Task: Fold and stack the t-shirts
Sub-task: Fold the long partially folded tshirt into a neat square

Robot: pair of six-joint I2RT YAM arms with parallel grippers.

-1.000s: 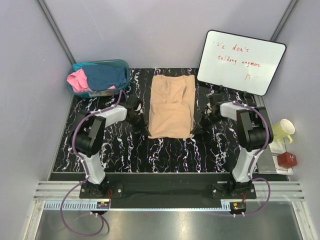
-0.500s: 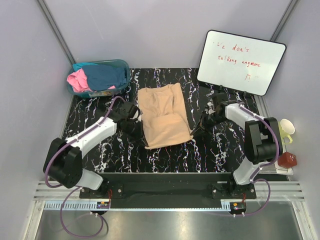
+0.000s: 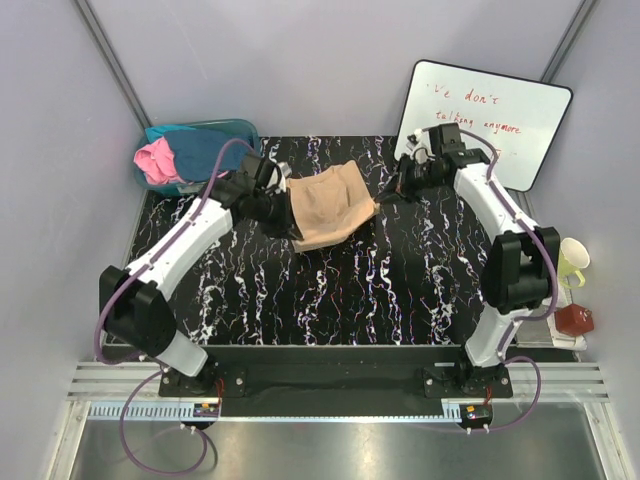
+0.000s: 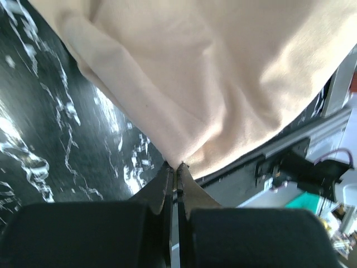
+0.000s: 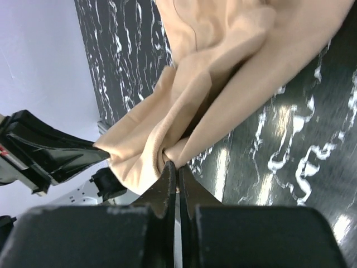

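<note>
I had both tools clamped fully shut on the tan t-shirt [image 3: 325, 205]: the left gripper [image 4: 177, 166] pinched the edge nearest the tub [image 3: 245, 130], and the right gripper [image 5: 177, 164] pinched the edge farthest from it. The shirt sagged bunched between them, just beside the tub, over the table [image 3: 350, 290]. The pink t-shirt [image 3: 155, 160] and the teal t-shirt [image 3: 210, 150] lay heaped inside the tub.

The tan t-shirt [image 4: 223, 72] was cut off by the left wrist view's top edge; the whiteboard [image 3: 530, 150] had its near-left corner hidden behind the right arm [image 3: 485, 200].
</note>
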